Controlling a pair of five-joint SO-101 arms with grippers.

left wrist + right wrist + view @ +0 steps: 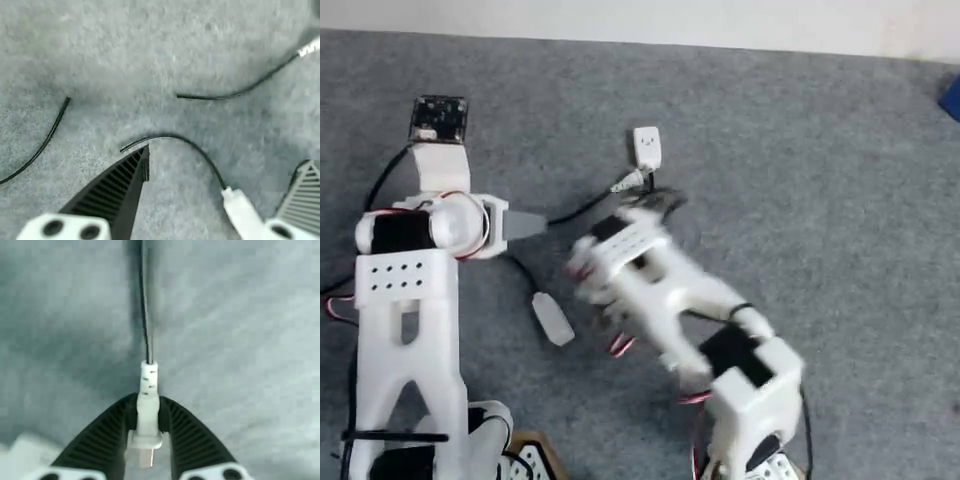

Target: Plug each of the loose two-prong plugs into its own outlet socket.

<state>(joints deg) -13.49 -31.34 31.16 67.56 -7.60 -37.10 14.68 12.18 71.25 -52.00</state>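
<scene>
Bench: covered in a grey, fibrous, felt-like mat, with a pale strip along its far edge. Right claw: black ribbed fingers are closed tight on a white two-prong plug, gripping its smooth moulded body. A ridged strain relief projects ahead of the fingertips, and a thin black cable runs on from it across the mat. One grey metal prong shows behind the grip. In the high view this arm's claw lies near the outlet socket, a small white rounded-square block lying flat on the mat, and is not touching it. Left claw: spread wide and holding nothing, its wedge-shaped ribbed fingers over the mat. A second plug, white, oblong and smooth, lies loose on the mat between the two arms, nearer the right one. Its black cord curves away from it. Further cable lengths cross the mat nearby. A blue object sits at the bench's far right edge, well apart from the rest.
</scene>
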